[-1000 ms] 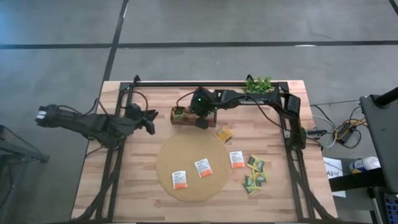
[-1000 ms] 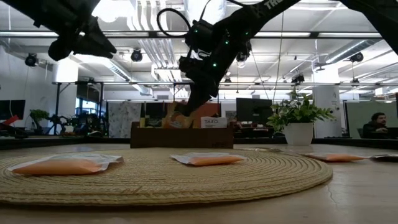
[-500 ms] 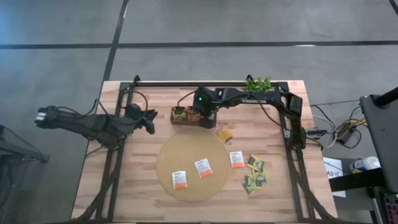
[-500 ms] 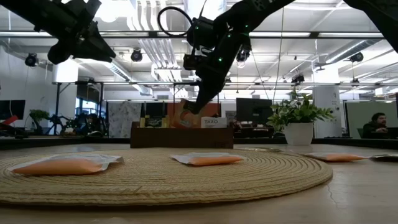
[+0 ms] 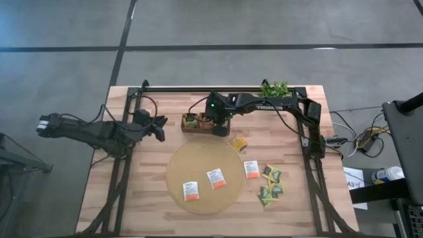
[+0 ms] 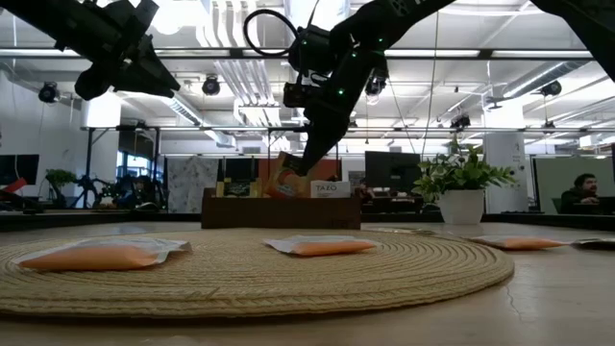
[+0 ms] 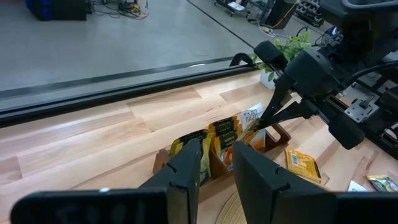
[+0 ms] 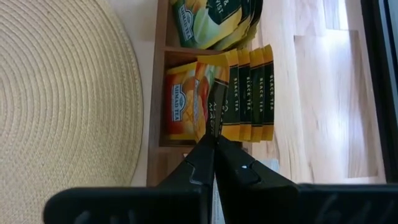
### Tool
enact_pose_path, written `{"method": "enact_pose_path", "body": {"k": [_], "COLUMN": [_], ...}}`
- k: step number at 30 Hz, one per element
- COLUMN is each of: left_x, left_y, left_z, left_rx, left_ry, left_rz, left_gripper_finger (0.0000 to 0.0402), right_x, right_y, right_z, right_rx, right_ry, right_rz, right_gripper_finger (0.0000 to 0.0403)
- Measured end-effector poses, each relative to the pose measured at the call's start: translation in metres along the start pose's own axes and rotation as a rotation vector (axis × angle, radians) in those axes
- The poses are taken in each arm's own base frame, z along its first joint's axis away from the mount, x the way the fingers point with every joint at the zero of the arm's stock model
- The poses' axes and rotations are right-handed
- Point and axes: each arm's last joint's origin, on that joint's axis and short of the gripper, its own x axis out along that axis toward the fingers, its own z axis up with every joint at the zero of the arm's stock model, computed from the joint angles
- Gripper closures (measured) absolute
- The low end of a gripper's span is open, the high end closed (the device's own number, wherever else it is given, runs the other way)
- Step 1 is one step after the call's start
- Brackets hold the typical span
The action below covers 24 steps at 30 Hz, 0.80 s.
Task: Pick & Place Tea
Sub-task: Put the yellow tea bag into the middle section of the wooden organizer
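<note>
Above frame centre, the right gripper [image 8: 214, 138] pinches a yellow sachet [image 8: 219, 102] edge-on over the tray [image 5: 198, 130]; the left gripper [image 7: 216, 163] hangs half-open, empty.

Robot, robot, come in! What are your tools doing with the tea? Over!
Right tool shut on a tea sachet, over the tray's middle compartment. Left tool open, waiting left of the tray. Nothing in the way.

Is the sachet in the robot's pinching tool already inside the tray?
Partly in: the right tool pinches a yellow sachet edge-on in the tray's middle compartment.
</note>
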Motion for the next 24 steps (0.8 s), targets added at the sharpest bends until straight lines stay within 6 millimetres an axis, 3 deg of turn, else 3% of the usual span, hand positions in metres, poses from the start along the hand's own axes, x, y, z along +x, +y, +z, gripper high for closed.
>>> {"method": "enact_pose_path", "body": {"k": [12,16,24], "left_x": [0.000,0.000,0.002], "left_y": [0.000,-0.001,-0.002], "left_z": [0.000,-0.001,-0.002], "left_rx": [0.000,0.003,0.010], "left_ry": [0.005,0.016,0.026], "left_rz": [-0.005,-0.012,-0.013], "left_gripper_finger": [0.0314,0.0314,0.0314], "right_x": [0.001,0.011,0.020], "right_y": [-0.001,0.000,-0.007], "right_z": [0.004,0.003,0.029], "right_rx": [-0.033,-0.062,-0.044], "right_ry": [-0.046,0.043,0.154], "right_rz": [0.000,0.024,0.050], "right_gripper_finger": [0.0394,0.0394,0.0394]}}
